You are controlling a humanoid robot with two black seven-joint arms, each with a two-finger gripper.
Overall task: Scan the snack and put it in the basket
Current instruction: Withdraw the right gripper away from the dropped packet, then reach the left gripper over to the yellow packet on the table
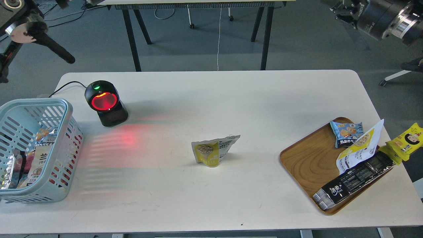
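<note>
Snack point(211, 152) lies mid-table, long axis left-right, white end pointing right; your basket point(62, 114) holds packets, tray point(305, 162) holds wrappers. Grippers' state: left open; right, you cannot tell.

- Right arm point(383, 18): enters at the top right corner, raised well above the table; only thick black cylindrical segments and a silver ring joint show.
- Right gripper point(340, 11): dark and partly cut off by the top edge; fingers are outside the head view, so its state cannot be determined.
- Left arm: partly in view at the top left corner; left gripper: open.
</note>
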